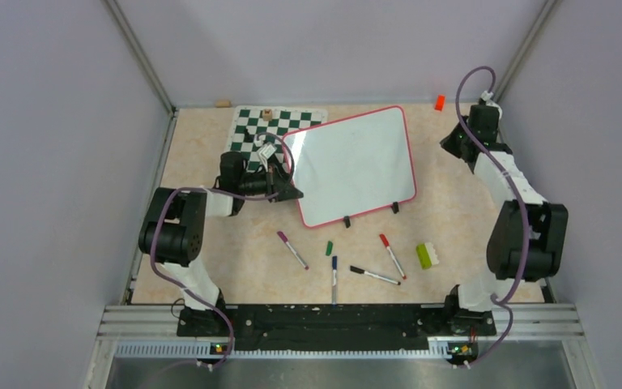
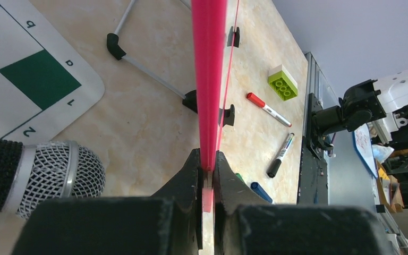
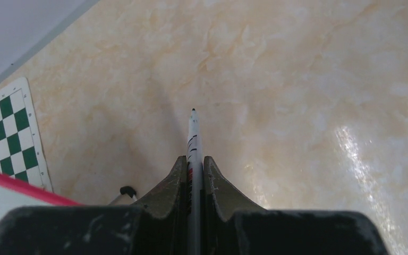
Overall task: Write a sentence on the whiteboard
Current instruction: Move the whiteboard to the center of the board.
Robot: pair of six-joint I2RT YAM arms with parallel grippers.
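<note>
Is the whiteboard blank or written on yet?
Blank: the whiteboard shows plain white inside its red frame in the top view, no marker strokes.

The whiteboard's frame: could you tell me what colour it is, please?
Red-pink; the whiteboard's frame shows best in the left wrist view.

Bright, even light, soft shadows, glare on the tabletop [image 3: 353,151] (right wrist view), foreground seemingly blurred.

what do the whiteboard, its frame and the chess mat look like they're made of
The whiteboard: smooth, evenly white face, probably a coated panel. Its frame: uniform red-pink, thin, smooth-edged, likely plastic. The chess mat: thin printed sheet lying flat with a rounded corner, perhaps vinyl or paper.
</note>
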